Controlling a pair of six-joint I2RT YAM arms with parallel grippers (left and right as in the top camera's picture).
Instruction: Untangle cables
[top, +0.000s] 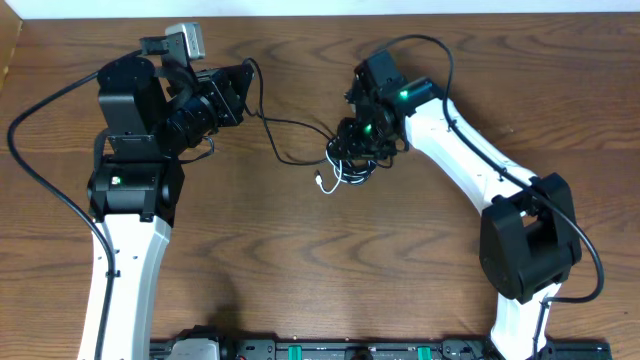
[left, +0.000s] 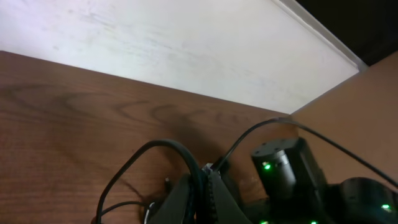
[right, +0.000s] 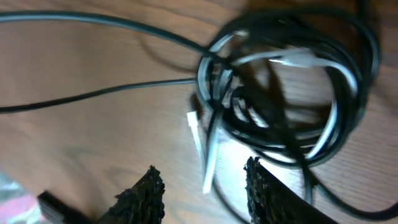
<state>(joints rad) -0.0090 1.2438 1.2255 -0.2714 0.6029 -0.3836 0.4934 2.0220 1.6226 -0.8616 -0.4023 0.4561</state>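
Note:
The cables lie as a knotted bundle (top: 347, 162) of black and white cords at mid-table. A white cord end (top: 320, 182) sticks out at its lower left. One black cord (top: 290, 125) runs from the bundle up to my left gripper (top: 247, 82). In the left wrist view, that gripper (left: 203, 183) is shut on this black cord (left: 186, 155). My right gripper (top: 366, 138) hovers over the bundle's right side. In the right wrist view its jaws (right: 202, 179) are open, with the tangle (right: 280, 93) just ahead and the white cord end (right: 208, 162) between the fingers.
The wooden table (top: 300, 260) ends at a white wall (left: 186, 56) along the far edge. Thick black wires (top: 440, 50) fixed to the arms arc over the left arm (top: 40, 110) and the right arm. The right arm's wrist (left: 286, 171) shows in the left wrist view.

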